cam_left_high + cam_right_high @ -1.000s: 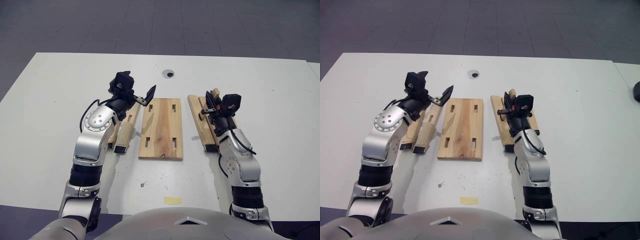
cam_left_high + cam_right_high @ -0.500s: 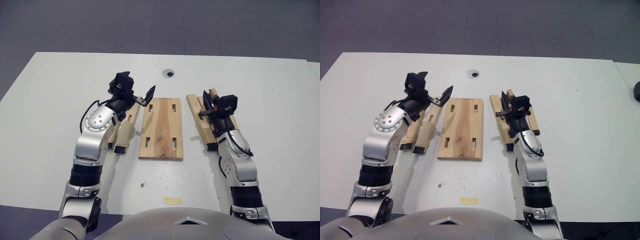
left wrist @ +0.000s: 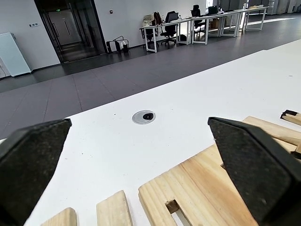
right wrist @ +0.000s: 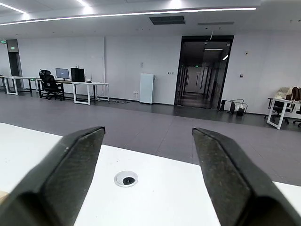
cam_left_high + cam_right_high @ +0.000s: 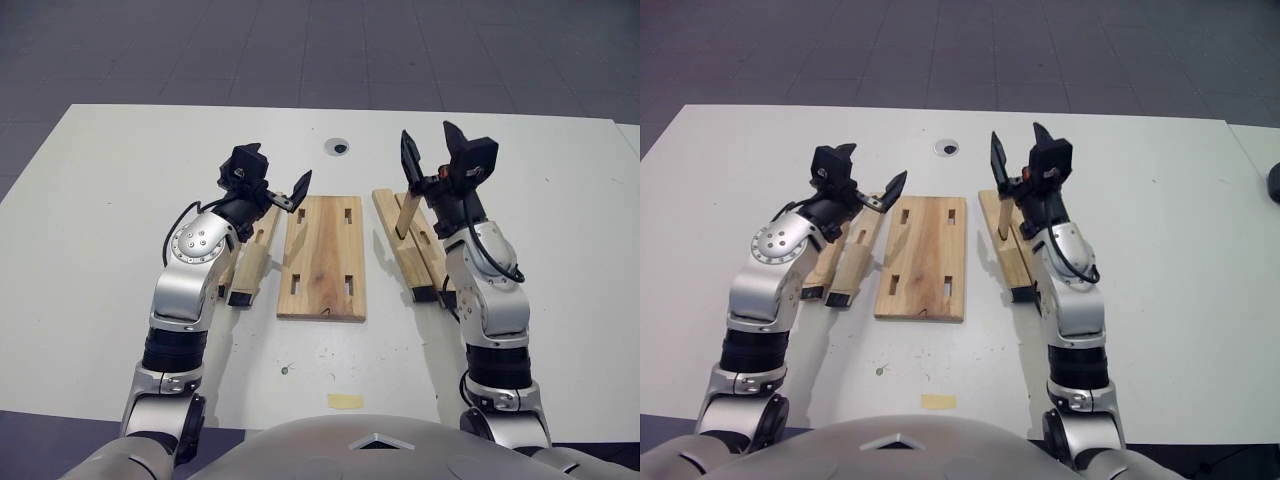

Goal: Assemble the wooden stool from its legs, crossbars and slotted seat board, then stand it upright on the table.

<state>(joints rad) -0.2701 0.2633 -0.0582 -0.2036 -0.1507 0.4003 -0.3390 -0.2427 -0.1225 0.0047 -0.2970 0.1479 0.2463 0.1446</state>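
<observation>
The slotted seat board lies flat in the middle of the white table. Wooden leg pieces lie to its left, under my left gripper, which hovers open over their far ends with nothing in it. In the left wrist view its fingers frame mostly bare table. More leg and crossbar pieces lie right of the board. My right gripper is raised above them, open and empty. One short wooden piece tilts up just beneath its left finger; whether they touch I cannot tell.
A round cable grommet sits in the table beyond the board. A yellow sticky note lies near the front edge. Bare table stretches wide on both sides and in front of the board.
My right gripper has risen from the right-hand wooden pieces and now points up and forward, fingers spread. One short piece there now tilts up. The left arm has not moved.
</observation>
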